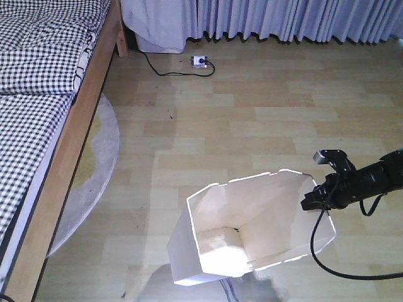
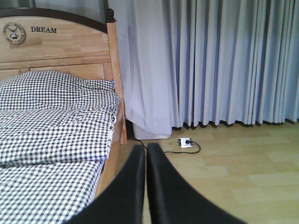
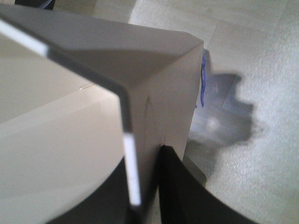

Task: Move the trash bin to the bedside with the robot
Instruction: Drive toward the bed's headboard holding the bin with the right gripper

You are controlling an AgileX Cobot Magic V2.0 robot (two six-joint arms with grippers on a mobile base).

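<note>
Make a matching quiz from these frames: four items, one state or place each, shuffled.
Items
1. trash bin
2. left gripper
3. right gripper
4. power strip

States or places
A. on the floor by the curtains
B. shut, holding nothing
C. shut on the trash bin's rim
D. white, apart from the bed, right of the rug in the front view

Pairs: 1-D, 2-B, 3-C, 4-A
</note>
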